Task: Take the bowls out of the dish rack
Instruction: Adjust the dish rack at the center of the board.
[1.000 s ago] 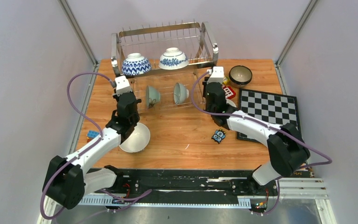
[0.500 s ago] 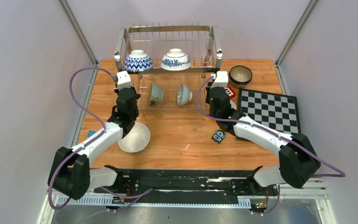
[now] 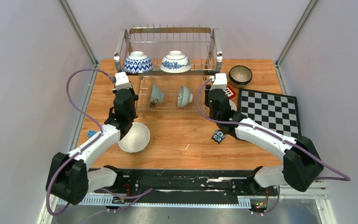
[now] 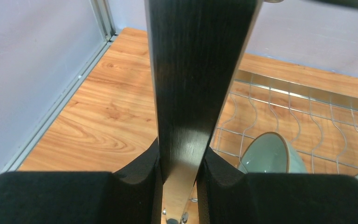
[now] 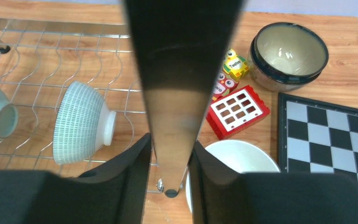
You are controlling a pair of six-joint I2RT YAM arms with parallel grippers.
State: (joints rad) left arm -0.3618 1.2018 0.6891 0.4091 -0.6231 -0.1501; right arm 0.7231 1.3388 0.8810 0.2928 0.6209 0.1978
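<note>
A two-tier steel wire dish rack (image 3: 170,30) stands at the far middle of a wooden bench (image 3: 186,135). On its upper tier sit a blue-patterned bowl (image 3: 136,62) on the left and a white bowl with blue motifs (image 3: 175,61) beside it, both seemingly upside down. On the lower tier a celadon bowl (image 3: 156,94) and a ribbed pale bowl (image 3: 184,95) lie on their sides, apart from each other.

The left claw (image 4: 179,179) is clamped on the rack's left front upright, a flat steel bar. The right claw (image 5: 170,170) is clamped likewise on the right front upright.

Off the rack, a plain white bowl (image 3: 134,137) rests on the bench under the left arm. A dark brown bowl (image 3: 240,74) sits near the far right corner, beyond a chessboard (image 3: 270,109). A red toy block (image 5: 237,111) lies near the right claw.
</note>
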